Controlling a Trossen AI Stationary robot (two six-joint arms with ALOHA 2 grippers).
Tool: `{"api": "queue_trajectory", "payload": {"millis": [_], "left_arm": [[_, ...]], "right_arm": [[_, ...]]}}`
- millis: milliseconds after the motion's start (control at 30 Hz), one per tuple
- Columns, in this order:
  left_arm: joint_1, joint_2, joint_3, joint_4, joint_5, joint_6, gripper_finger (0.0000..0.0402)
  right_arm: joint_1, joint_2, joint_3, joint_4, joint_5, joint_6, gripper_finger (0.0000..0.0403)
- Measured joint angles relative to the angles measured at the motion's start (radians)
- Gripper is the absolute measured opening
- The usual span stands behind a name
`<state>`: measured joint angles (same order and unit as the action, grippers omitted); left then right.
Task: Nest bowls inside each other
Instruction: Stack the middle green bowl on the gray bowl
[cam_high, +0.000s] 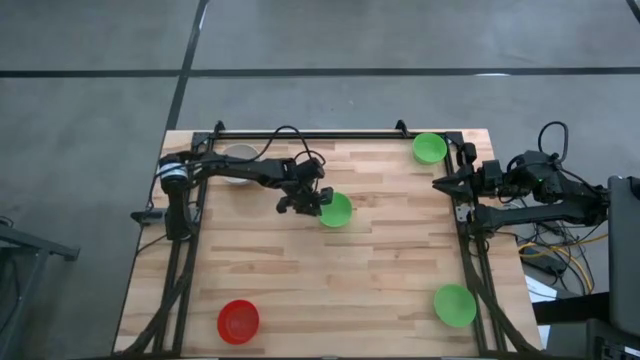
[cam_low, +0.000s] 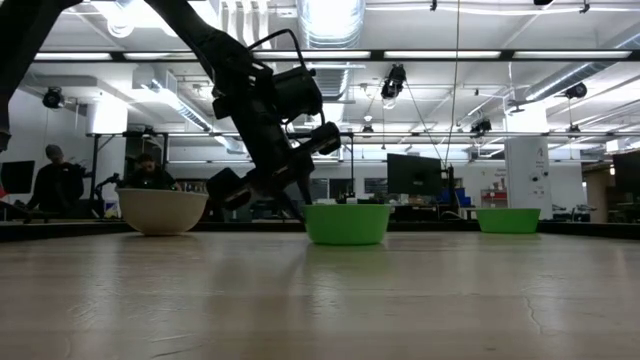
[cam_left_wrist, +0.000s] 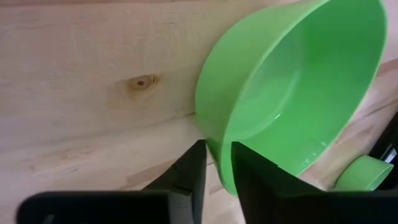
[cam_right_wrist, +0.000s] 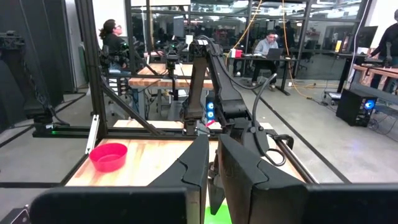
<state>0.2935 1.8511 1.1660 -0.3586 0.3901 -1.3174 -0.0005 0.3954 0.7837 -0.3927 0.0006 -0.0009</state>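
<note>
High view: my left gripper (cam_high: 309, 203) sits at the near rim of the middle green bowl (cam_high: 336, 209). The whitish-grey bowl (cam_high: 238, 160) lies behind my arm. Two further green bowls (cam_high: 430, 148) (cam_high: 454, 305) and the red bowl (cam_high: 238, 321) lie well apart. My right gripper (cam_high: 440, 183) waits above the table's right edge.

Low view: the gripped bowl (cam_low: 346, 223) rests flat on the table (cam_low: 320, 300), my gripper beside it.

Left wrist view: my fingers (cam_left_wrist: 189, 171) straddle the bowl's rim (cam_left_wrist: 217, 162), one outside, one inside, pinching the wall.

Right wrist view: fingers (cam_right_wrist: 199, 158) nearly pressed together, holding nothing.

Judgement: confirm the pinch is firm, lift straight to avoid tipping, then carry level over the nearest bowl.
</note>
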Motion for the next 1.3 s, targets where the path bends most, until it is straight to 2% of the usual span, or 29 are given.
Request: {"api": "queue_trajectory", "payload": {"millis": [200, 633, 933, 1300], "left_arm": [[0.0, 0.0, 0.0, -0.001, 0.002, 0.002, 0.0009], [0.004, -0.044, 0.0, -0.008, -0.006, 0.09, 0.0008], [0.008, -0.166, 0.0, -0.119, -0.127, 0.164, 0.0009], [0.02, -0.368, 0.0, -0.367, -0.258, 0.142, 0.0009]], "right_arm": [[0.0, 0.0, 0.0, 0.0, 0.0, 0.0, 0.0034], [0.0, 0.0, 0.0, 0.0, 0.0, 0.0, 0.0034], [0.0, 0.0, 0.0, 0.0, 0.0, 0.0, 0.0034], [0.0, 0.0, 0.0, 0.0, 0.0, 0.0, 0.0034]]}}
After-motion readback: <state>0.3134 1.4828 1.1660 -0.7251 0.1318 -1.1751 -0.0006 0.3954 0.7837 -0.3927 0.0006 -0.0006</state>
